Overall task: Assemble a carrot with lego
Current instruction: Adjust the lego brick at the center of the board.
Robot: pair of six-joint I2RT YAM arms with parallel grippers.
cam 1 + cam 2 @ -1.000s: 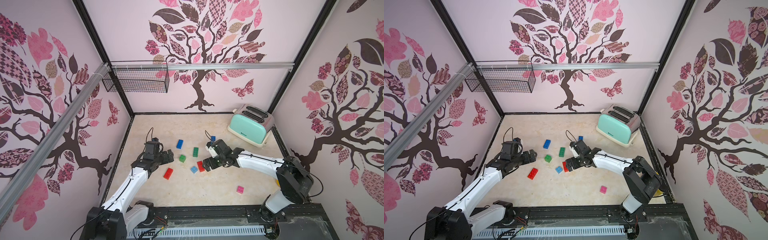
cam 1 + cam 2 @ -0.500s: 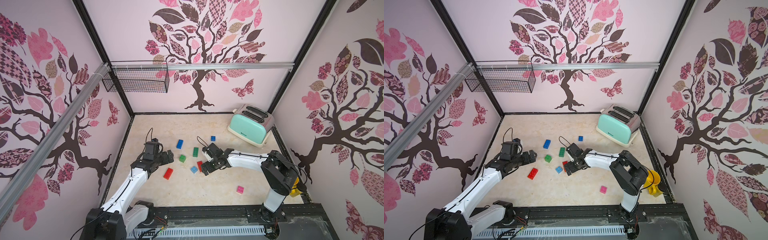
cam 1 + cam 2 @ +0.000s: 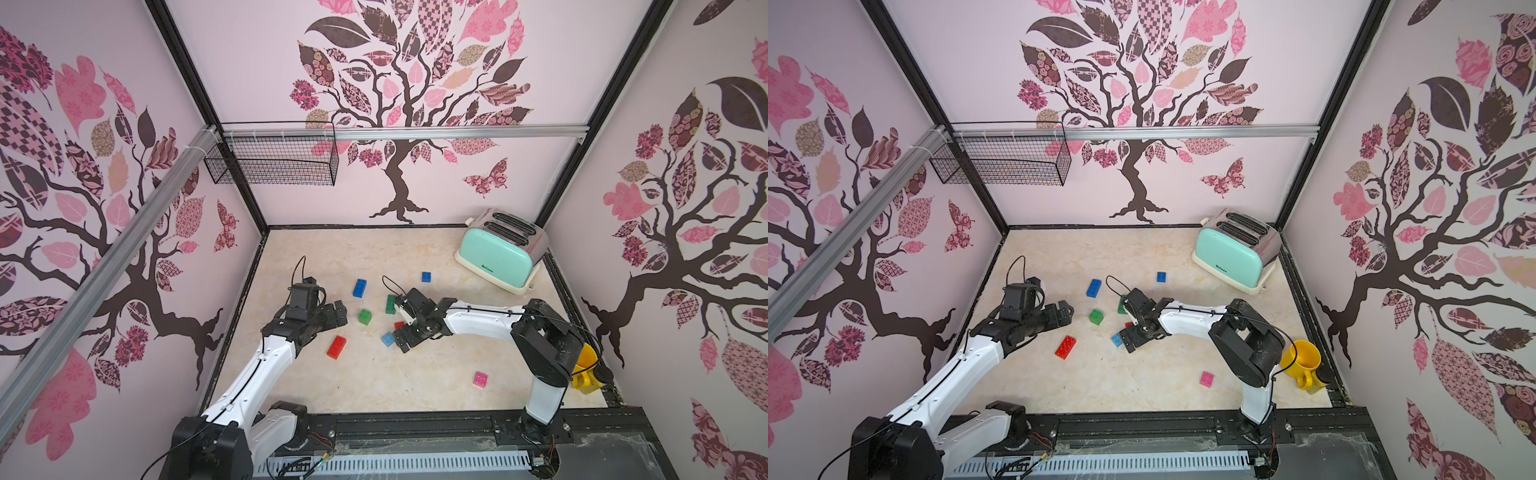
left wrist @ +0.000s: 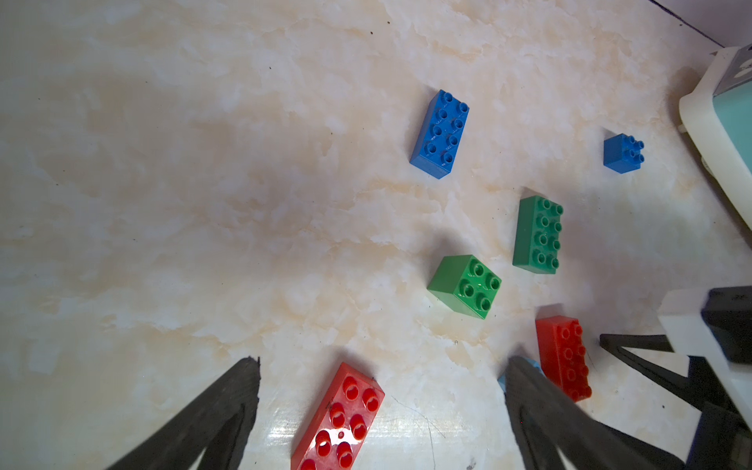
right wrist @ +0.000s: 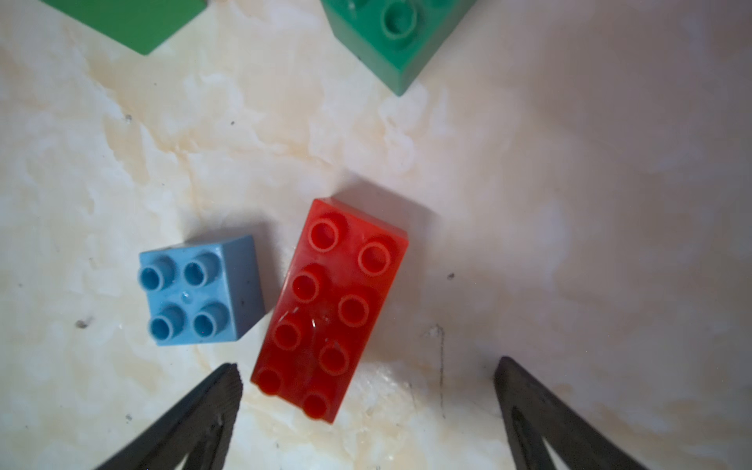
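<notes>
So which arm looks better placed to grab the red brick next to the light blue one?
Right. The right gripper hangs open over that red brick, one end between its jaws. The left gripper, also open, is nearer the other red brick.

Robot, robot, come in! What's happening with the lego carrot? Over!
Left fingers open, empty. Right fingers open over red brick. Nothing joined yet, lego all loose. Light blue brick close beside it.

**Bricks at centre, one stray**

In a top view, the lego (image 3: 365, 316) lies clustered at the centre of the table (image 3: 374, 390). One square brick (image 3: 480, 379) sits apart, lower right. The toaster (image 3: 494, 257) stands at the upper right corner, the mug (image 3: 585, 368) at the right edge below it.
</notes>
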